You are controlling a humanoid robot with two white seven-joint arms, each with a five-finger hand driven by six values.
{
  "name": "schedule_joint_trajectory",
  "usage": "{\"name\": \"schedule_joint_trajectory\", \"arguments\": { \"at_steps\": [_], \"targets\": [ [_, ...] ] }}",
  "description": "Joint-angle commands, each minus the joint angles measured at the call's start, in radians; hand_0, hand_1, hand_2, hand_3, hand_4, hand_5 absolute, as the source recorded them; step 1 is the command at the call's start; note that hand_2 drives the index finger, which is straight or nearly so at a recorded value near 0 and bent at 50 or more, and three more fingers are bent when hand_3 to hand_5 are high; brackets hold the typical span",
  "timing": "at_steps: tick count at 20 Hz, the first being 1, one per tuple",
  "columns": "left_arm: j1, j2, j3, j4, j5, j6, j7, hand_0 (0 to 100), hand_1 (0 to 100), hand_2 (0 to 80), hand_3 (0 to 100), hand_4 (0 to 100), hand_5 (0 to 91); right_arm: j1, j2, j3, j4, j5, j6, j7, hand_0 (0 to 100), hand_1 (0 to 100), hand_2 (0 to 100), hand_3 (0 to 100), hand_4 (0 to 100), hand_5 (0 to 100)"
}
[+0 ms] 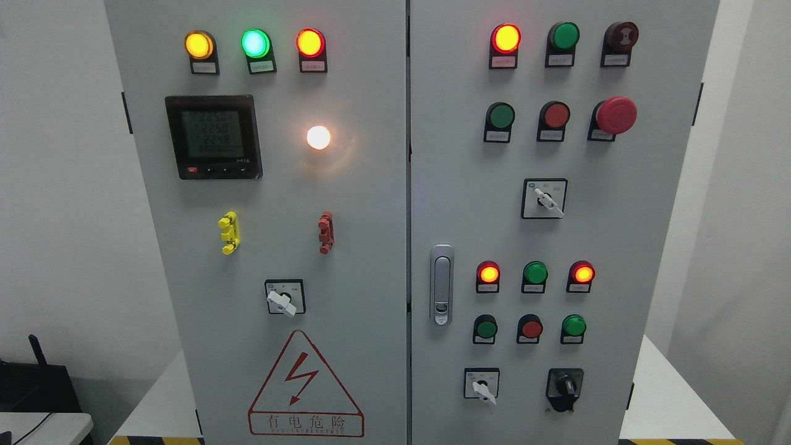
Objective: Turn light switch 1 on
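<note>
Hands unseen; cabinet (pixel 364 259) across frame.

No part of the robot's body, arms or hands shows in the head view

The cabinet (pixel 371 247) was cut off by the top and bottom edges of the picture, so neither its upper rim nor its foot showed. The small labels (pixel 204 68) under the lamps and buttons were too small to read, and the digits on the meter (pixel 213 137) were faint and blurred. A dark object (pixel 37 383) at the lower left was cropped by the picture's left edge; what it was could not be told. The table (pixel 667 395) ran out at the bottom edge.
</note>
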Motion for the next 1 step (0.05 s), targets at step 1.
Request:
{"name": "schedule_joint_trajectory", "arguments": {
  "at_steps": [1],
  "targets": [
    [-0.005,-0.028,-0.030,0.044,0.016,-0.001,-0.004,26,3,0.0,0,0,0.0,0.000,0.000,0.020,0.000,-0.026,0.001,0.001,12,39,0,0,0,0]
  ]
}}
